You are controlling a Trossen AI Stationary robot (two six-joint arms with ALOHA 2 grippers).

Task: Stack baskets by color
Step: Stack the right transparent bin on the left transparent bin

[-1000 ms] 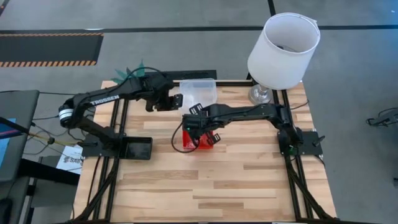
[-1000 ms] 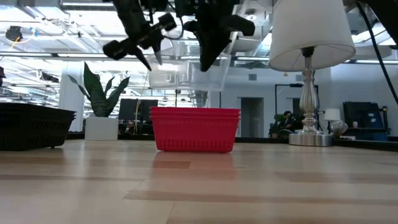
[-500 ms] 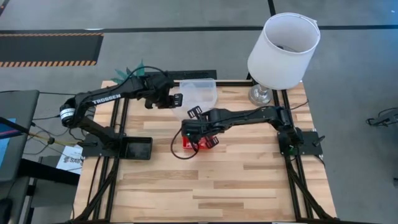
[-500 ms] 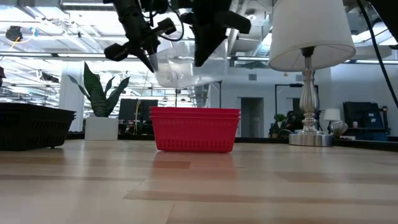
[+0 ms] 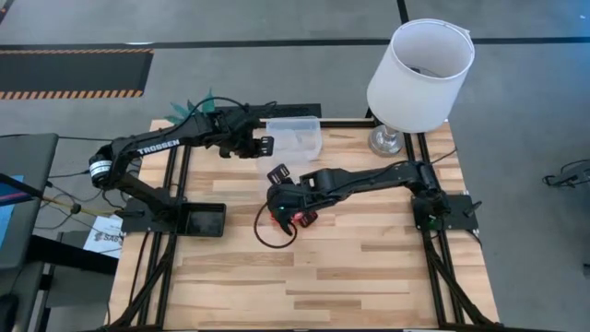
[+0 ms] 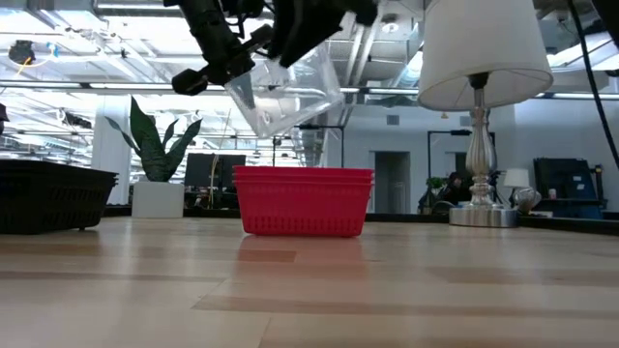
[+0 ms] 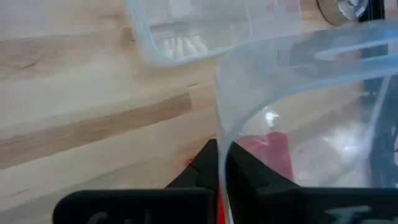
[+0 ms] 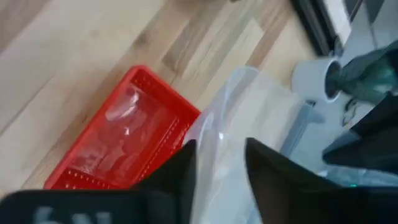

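Observation:
A clear basket (image 6: 285, 97) hangs tilted above the stacked red baskets (image 6: 303, 201), with my left gripper (image 6: 235, 77) shut on it. My right gripper (image 8: 221, 171) is open over the red baskets (image 8: 118, 143). Its fingers stand on either side of the clear basket's rim (image 8: 214, 134) with a gap, and I cannot tell whether they touch it. Another clear basket (image 7: 199, 31) rests on its bottom on the table near the far edge. A black basket (image 6: 48, 195) sits on the table at the left. My left gripper pinches the clear basket's side wall at its rim (image 7: 219, 149), one finger inside the basket and one outside. The fingers slant down from the table's far left. The basket hangs clear of the red baskets, tipped with its free end up.
A white lampshade (image 5: 419, 74) on a metal foot (image 6: 481, 215) stands at the far right corner. A green plant (image 6: 155, 145) stands at the far left. The near half of the table (image 5: 304, 277) is bare wood.
My left gripper has shut on the clear basket's wall. My right gripper has opened, let the basket go and drawn up and toward the table's left. The basket, level before, now hangs tilted from my left gripper.

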